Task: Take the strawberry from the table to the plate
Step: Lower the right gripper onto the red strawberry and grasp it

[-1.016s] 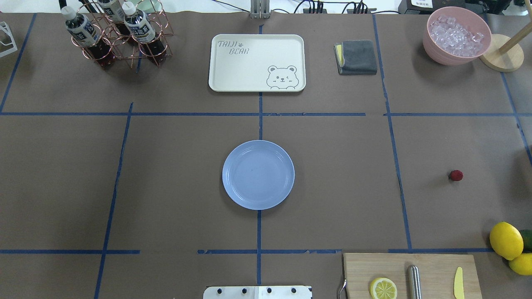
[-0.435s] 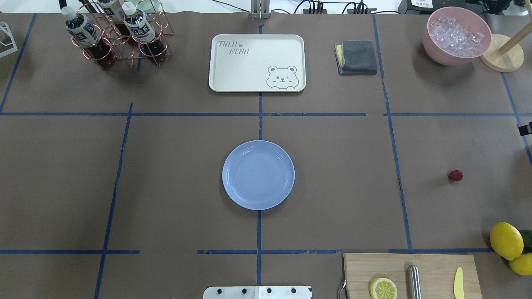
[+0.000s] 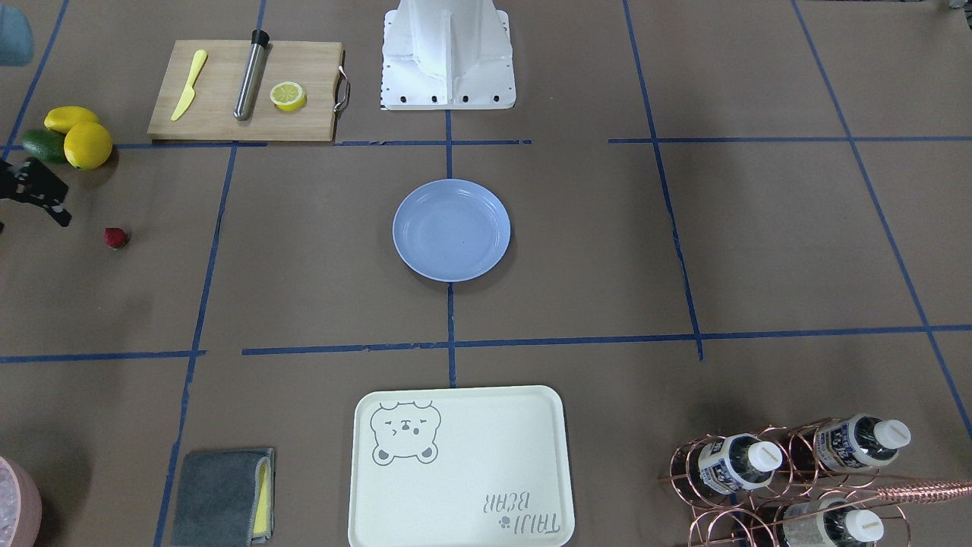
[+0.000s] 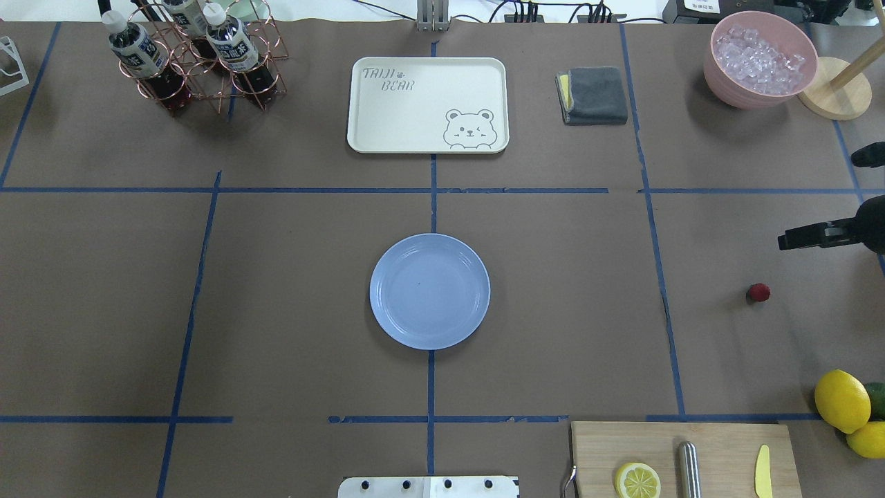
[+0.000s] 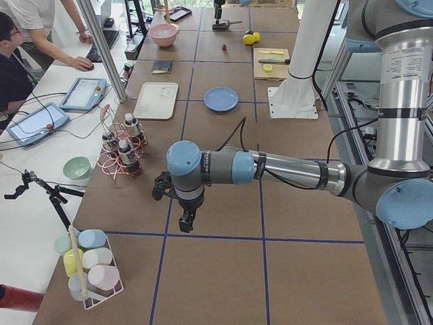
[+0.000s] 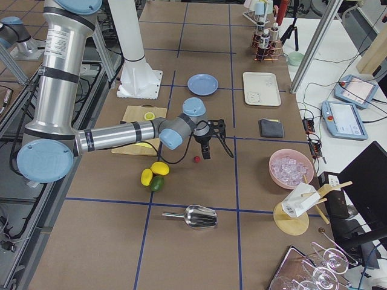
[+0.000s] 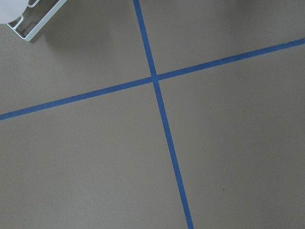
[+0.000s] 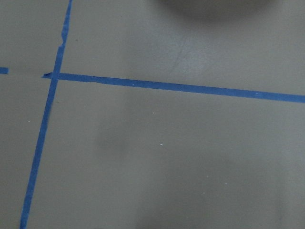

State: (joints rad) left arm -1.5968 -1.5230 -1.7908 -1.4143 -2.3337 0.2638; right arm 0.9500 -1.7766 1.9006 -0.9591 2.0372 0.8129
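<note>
The strawberry (image 4: 758, 292), small and dark red, lies on the brown paper table (image 4: 553, 277) far to the right; it also shows in the front view (image 3: 115, 238) and the right side view (image 6: 196, 159). The light-blue plate (image 4: 429, 291) sits bare at the table's centre (image 3: 451, 229). My right gripper (image 4: 818, 200) reaches in from the right edge, open, its fingers spread wide, just beyond the strawberry and not touching it (image 6: 217, 151). The left gripper (image 5: 183, 218) hangs over bare table far from the plate, seen only in the left side view, so I cannot tell whether it is open or closed.
Lemons with a lime (image 4: 842, 400) lie near the strawberry on its near side. A cutting board (image 4: 726, 449) holds a lemon half (image 4: 637, 480), a metal rod and a yellow knife. Farther back stand a pink ice bowl (image 4: 759, 59), grey cloth (image 4: 594, 95), cream tray (image 4: 427, 104) and bottle rack (image 4: 193, 59).
The right gripper has come into the overhead view from the right edge and moved leftwards, fingers spread. The strawberry and plate have not moved.
</note>
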